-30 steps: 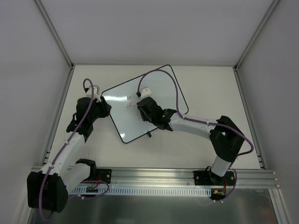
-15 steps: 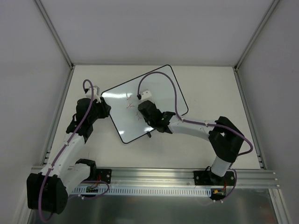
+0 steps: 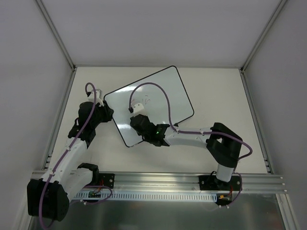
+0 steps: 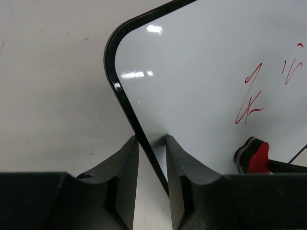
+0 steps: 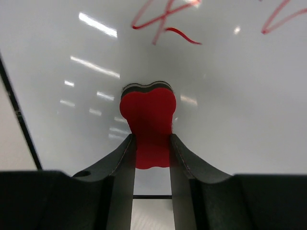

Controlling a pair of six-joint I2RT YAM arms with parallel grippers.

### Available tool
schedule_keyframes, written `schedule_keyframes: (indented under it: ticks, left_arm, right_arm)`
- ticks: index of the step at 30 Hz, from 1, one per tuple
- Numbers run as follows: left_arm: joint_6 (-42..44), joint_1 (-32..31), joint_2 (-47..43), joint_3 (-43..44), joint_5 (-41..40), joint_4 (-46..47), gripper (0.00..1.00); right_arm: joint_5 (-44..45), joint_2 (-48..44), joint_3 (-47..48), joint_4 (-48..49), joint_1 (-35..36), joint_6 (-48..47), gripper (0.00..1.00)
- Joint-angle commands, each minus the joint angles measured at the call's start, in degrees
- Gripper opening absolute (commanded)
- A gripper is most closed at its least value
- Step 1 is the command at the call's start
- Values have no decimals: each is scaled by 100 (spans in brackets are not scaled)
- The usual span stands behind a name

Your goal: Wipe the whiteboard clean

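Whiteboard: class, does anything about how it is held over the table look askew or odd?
Yes. The whiteboard is held rotated, its edges slanted against the table edges rather than square. The left claw straddles its black rim near one corner. Red scribbles remain on it.

Glossy black-rimmed whiteboard (image 3: 163, 96) is held tilted, askew over the table, bearing red scribbles

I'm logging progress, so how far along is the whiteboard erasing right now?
Done: the left gripper pinches the whiteboard by its black rim, and the right gripper is shut on the red eraser, set against the board. Left: the red marks beyond the eraser are not yet wiped.
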Motion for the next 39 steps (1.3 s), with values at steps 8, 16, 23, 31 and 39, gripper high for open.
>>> schedule_keyframes:
  ticks: [8, 16, 23, 31, 39]
  left_arm:
    - [164, -153, -15, -90, 320, -222, 0]
    - [155, -153, 143, 33, 329, -345, 0]
    - [181, -171, 213, 86, 355, -415, 0]
    - [146, -223, 275, 95, 364, -407, 0]
    - [172, -259, 222, 77, 276, -406, 0]
  right_arm:
    - [1084, -1169, -1015, -79, -1243, -291, 0]
    - [372, -705, 74, -193, -2043, -1039, 0]
    - [-445, 139, 1042, -431, -1930, -970, 0]
    - [-989, 1001, 1982, -633, -929, -864, 0]
    - [-834, 1020, 2001, -677, -462, -714, 0]
